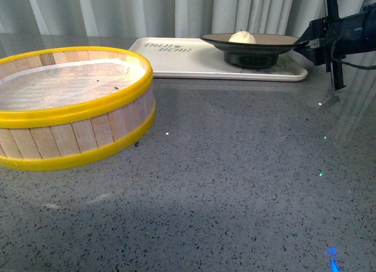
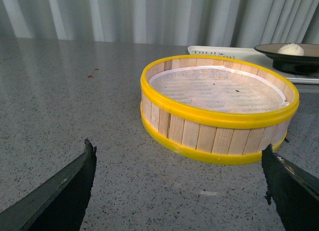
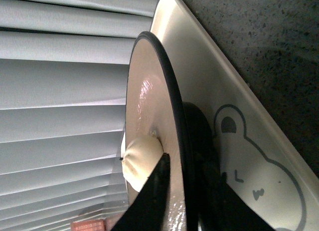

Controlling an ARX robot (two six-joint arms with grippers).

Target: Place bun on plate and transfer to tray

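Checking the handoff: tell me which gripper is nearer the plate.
Right. The right gripper is clamped on the plate rim; the left gripper hangs back by the steamer basket, well short.

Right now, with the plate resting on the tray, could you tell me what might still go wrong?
The right gripper is clamped on the plate rim; a skewed pull-away could tip it and roll the bun off. The plate sits near the tray end, so a nudge could push it over the rim.

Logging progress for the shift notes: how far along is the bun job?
Nearly finished. The bun sits on the plate, and the plate stands on the tray. The right gripper grips the plate's rim. Left: release and withdraw. The steamer basket is empty.
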